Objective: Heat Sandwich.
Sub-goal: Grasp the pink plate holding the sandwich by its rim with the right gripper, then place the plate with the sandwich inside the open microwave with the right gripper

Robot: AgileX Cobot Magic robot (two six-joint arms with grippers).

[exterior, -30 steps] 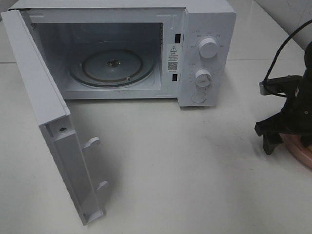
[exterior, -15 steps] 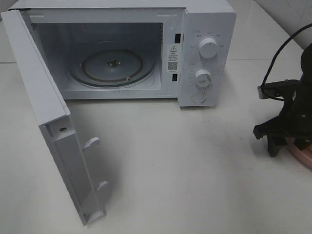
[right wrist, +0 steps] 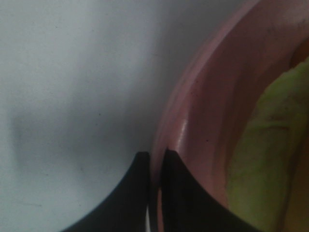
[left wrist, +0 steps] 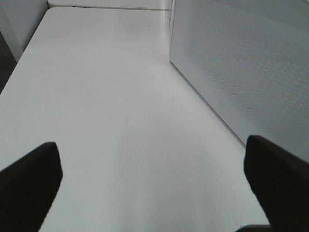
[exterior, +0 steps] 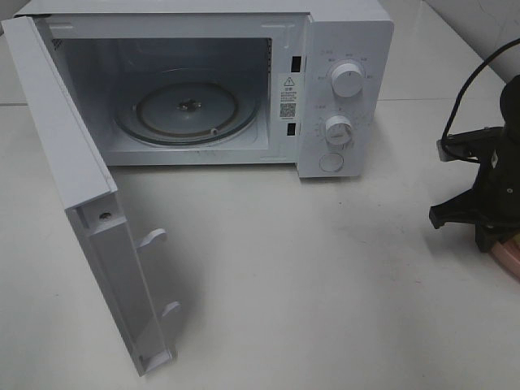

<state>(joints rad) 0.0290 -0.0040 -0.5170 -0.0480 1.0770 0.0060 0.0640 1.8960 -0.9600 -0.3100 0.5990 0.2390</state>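
Clamping the smooth, glossy rim of the round pink plate (right wrist: 203, 111) between the dark, tapered tips of the right gripper (right wrist: 154, 159), pressed nearly together, right of the boxy white microwave (exterior: 349, 32). Carrying the sandwich (right wrist: 263, 159) on that plate, just inside the pinched rim, showing only as a matte, pale yellow-green patch. Holding the left gripper (left wrist: 150, 150) over the matte white tabletop (left wrist: 106, 96), blunt black fingers (left wrist: 29, 188) spread wide, gripping nothing, beside a finely dotted white panel (left wrist: 241, 63).

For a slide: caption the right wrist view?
Right gripper pinching the rim of the pink plate, sandwich on it, white table beneath.
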